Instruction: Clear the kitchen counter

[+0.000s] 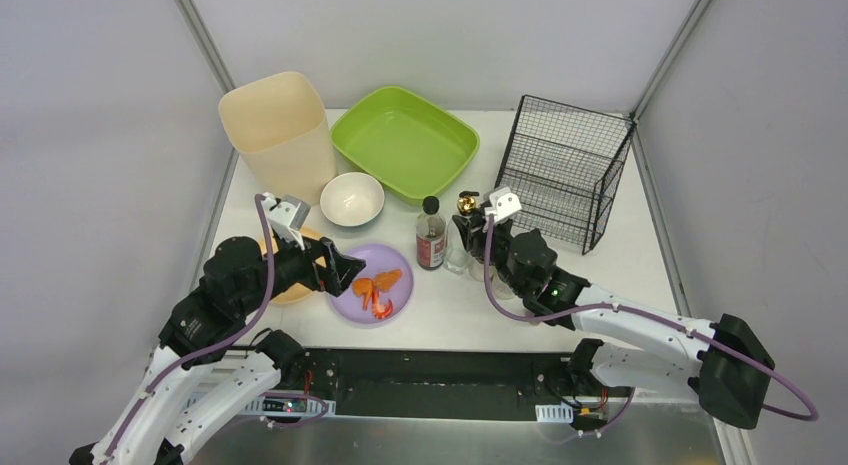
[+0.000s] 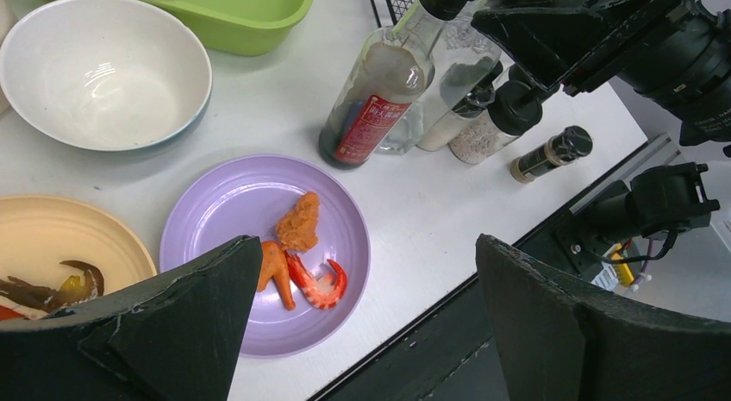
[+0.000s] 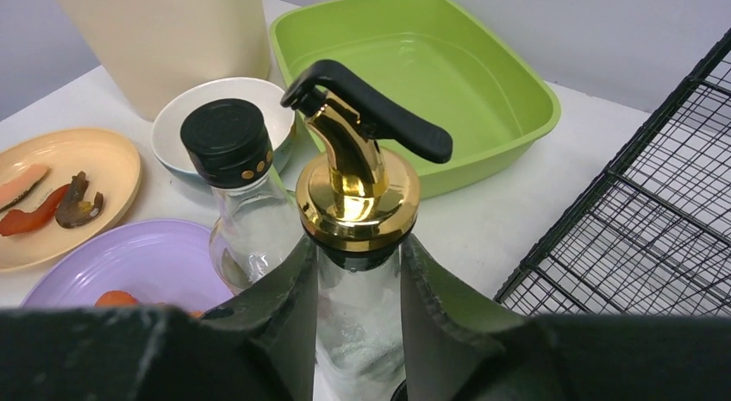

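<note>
The white kitchen counter (image 1: pixel 620 255) holds a purple plate (image 1: pixel 395 300) with a shrimp (image 2: pixel 315 285) and two orange food pieces. My left gripper (image 1: pixel 338 268) is open and empty. It hovers over the plate's near-left edge, and in the left wrist view (image 2: pixel 366 241) its jaws stand wide apart. My right gripper (image 1: pixel 468 235) is shut on a clear glass dispenser bottle (image 3: pixel 358 332), just under its gold pump top (image 3: pixel 358 185). A sauce bottle (image 1: pixel 431 235) with a black cap and red label stands right beside it on the left.
A cream plate (image 2: pixel 52 237) with scraps lies under my left arm. A white bowl (image 1: pixel 352 199), a green tray (image 1: pixel 405 140) and a cream bin (image 1: pixel 278 135) stand behind. A black wire rack (image 1: pixel 565 170) is at back right. Three small shakers (image 2: pixel 491 125) stand by the bottles.
</note>
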Tool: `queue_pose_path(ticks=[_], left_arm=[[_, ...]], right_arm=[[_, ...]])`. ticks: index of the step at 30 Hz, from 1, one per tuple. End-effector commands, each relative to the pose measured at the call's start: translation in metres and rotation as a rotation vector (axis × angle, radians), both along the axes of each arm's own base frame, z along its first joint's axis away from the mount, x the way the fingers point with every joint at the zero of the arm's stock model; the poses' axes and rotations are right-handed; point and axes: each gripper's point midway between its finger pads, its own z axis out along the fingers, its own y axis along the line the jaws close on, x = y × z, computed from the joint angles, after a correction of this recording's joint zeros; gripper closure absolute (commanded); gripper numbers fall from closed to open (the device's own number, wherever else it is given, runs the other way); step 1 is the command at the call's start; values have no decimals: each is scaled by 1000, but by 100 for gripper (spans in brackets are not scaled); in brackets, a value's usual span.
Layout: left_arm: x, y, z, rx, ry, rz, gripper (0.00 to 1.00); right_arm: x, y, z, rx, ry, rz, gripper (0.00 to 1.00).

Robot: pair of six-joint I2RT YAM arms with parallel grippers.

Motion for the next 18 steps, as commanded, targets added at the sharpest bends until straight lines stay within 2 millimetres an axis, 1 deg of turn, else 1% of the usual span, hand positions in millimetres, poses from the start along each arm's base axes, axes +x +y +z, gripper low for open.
queue_pose_path(ticks=[1,6,10,14,18], left_arm=[[1,-1,-3,6,9,-9,0],[2,-1,-4,9,10,-4,0],[2,0,-3,8,7,-2,0],[1,-1,-3,11,3,-15,0],[0,0,-2,12,-4,-12,0]], right_arm=[[1,-2,35,81,-92,-19,100],[2,-2,52,100,-130,-21,100],[4,-3,72,106,-159,-31,100],[3,-5,99,138,-196,-36,100],[1,-4,121,152,-213,-16,100]])
